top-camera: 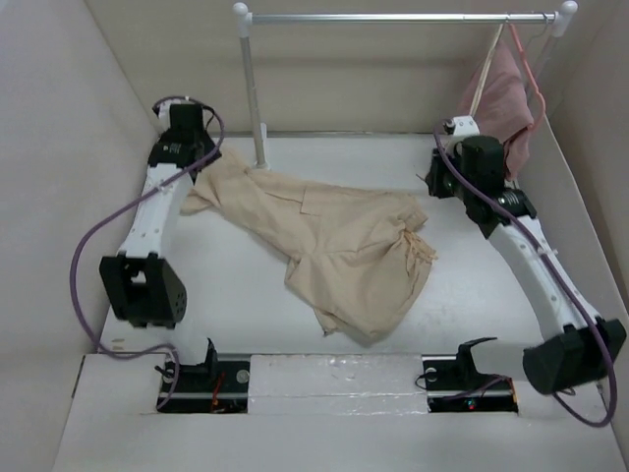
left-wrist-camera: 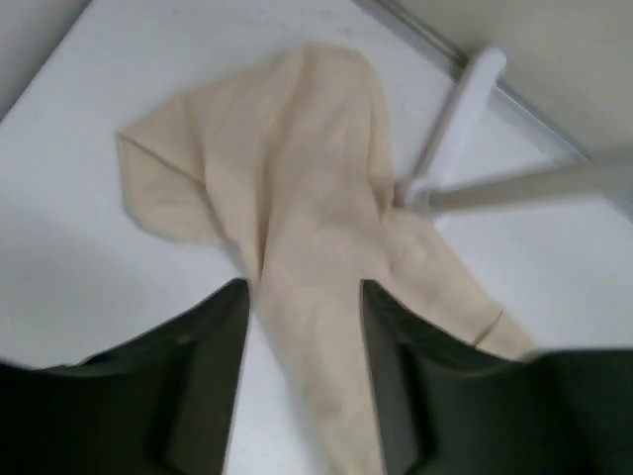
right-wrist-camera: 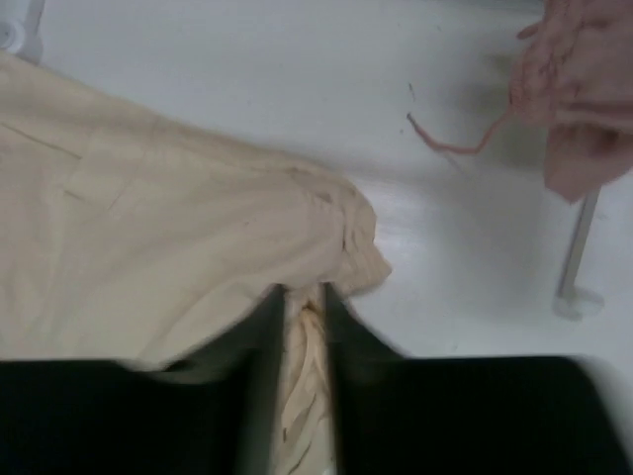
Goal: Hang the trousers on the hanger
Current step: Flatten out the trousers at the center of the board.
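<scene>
The beige trousers (top-camera: 334, 246) lie crumpled on the white table, one leg end reaching toward the back left. My left gripper (top-camera: 204, 165) hovers over that leg end (left-wrist-camera: 297, 198). Its fingers (left-wrist-camera: 302, 292) stand apart around the cloth, open, with bare table showing beside the fabric. At the trousers' right edge my right gripper (top-camera: 430, 185) is raised, and its narrow jaws (right-wrist-camera: 304, 297) are shut on a bunched fold of trousers (right-wrist-camera: 198, 228). A pale hanger (top-camera: 484, 74) hangs from the rail at the back right, against a pink garment (top-camera: 506, 98).
A metal clothes rail (top-camera: 393, 17) spans the back on a white post (top-camera: 252, 88); its foot (left-wrist-camera: 465, 99) lies close to the leg end. The pink garment (right-wrist-camera: 584, 99) and a thin pink hanger (right-wrist-camera: 460, 146) hang by the right wall. Walls enclose three sides.
</scene>
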Tool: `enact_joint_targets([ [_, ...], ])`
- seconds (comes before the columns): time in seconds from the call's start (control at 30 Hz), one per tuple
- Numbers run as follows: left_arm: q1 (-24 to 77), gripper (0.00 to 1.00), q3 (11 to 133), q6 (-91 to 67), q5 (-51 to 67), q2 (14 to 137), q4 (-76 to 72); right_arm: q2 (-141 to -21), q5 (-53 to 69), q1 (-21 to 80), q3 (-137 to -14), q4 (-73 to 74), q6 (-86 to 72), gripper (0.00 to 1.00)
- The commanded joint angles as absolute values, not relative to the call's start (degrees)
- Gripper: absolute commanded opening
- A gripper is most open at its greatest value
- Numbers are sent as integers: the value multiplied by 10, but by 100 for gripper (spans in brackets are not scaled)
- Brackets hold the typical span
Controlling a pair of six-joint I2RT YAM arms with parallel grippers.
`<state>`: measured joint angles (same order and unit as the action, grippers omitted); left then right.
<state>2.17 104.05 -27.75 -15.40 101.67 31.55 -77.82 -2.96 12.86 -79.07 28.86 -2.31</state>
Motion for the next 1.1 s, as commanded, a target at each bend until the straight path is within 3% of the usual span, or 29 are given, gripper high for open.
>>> enact_joint_targets([
  [0.0, 106, 39, 831, -269, -103, 834, 283, -660, -20, 128, -682, 253, -24, 19],
  [0.03, 132, 14, 786, -279, -99, 806, 288, -643, -5, 113, -601, 253, -27, 6],
  [0.07, 163, 4, 750, -313, -89, 757, 293, -625, 38, 104, -566, 253, -31, 0],
  [0.17, 313, 0, 633, -370, -62, 711, 307, -577, 78, 75, -456, 258, -34, 0],
  [0.27, 494, 0, 606, -466, -79, 741, 345, -554, 112, 40, -391, 255, -38, 44],
  [0.3, 529, 0, 606, -515, -92, 753, 357, -554, 119, 32, -380, 239, -38, 65],
  [0.37, 583, 12, 592, -554, -77, 764, 360, -575, 155, 11, -352, 214, -34, 75],
  [0.43, 592, 26, 538, -583, -47, 752, 316, -609, 182, 3, -350, 204, -26, 75],
  [0.67, 598, 21, 468, -568, 22, 744, 308, -684, 237, -13, -333, 146, -45, 72],
  [0.8, 620, 36, 451, -551, 48, 771, 290, -699, 237, -18, -318, 121, -69, 70],
  [0.83, 626, 46, 447, -549, 50, 786, 270, -703, 237, -18, -310, 107, -78, 67],
  [0.93, 626, 47, 442, -548, 64, 804, 243, -707, 237, -18, -308, 95, -87, 58],
  [1.0, 626, 46, 439, -545, 62, 822, 229, -708, 237, -24, -306, 77, -93, 43],
  [1.07, 626, 44, 451, -538, 35, 849, 232, -707, 236, -24, -308, 71, -96, 35],
])
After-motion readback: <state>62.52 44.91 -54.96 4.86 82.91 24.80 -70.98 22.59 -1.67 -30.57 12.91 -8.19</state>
